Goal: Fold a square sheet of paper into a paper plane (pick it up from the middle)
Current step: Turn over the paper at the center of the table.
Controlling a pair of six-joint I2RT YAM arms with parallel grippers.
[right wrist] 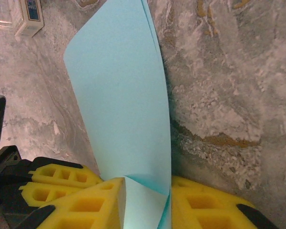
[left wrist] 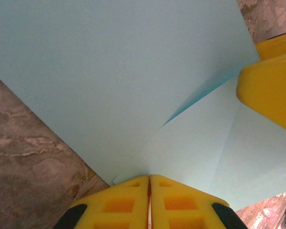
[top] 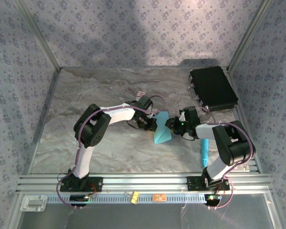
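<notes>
The partly folded square sheet of paper [top: 162, 130] is pictured left of the black case [top: 213, 89] and nearer than it. It is pinched by the left gripper [left wrist: 149, 177], fingers pressed together, while a fold is flanked by the right gripper [right wrist: 148, 187], fingers narrowly parted.

Open grey marbled tabletop [top: 62, 129] left and far centre. Blocked: far right by flat black case [top: 213, 88], near right by slim cyan stick [top: 204, 151], centre by folded light-blue paper [top: 162, 130].

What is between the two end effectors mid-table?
The light-blue paper sheet, partly folded, fills that gap in the top view, left end effector and right end effector at its sides.
</notes>
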